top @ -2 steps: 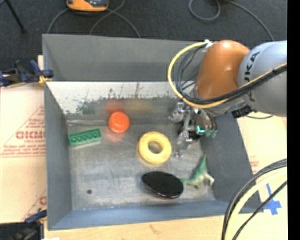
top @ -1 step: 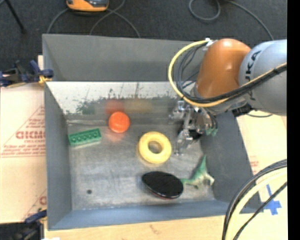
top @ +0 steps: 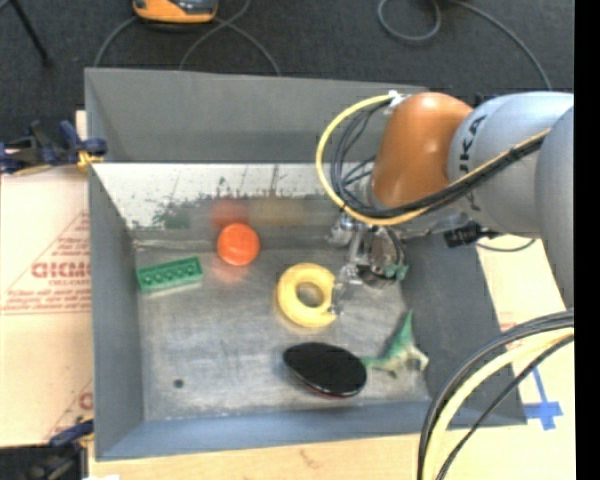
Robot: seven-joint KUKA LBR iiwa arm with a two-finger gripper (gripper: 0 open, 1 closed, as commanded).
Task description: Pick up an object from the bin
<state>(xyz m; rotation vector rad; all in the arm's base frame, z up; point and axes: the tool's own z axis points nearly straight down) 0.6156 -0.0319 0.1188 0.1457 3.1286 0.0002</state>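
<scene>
My gripper (top: 352,276) hangs low in the right half of the bin, under the orange wrist cover. Its fingertip reaches down to the right rim of a yellow tape roll (top: 306,295), which lies flat near the middle of the bin. A black oval thing (top: 325,369) lies in front of the roll, near the front wall. A small green toy figure (top: 401,347) lies just right of the black oval, below the gripper.
An orange ball (top: 239,244) sits toward the back, left of centre. A green studded brick (top: 169,274) lies at the left. The arm and its cables cover the bin's back right corner.
</scene>
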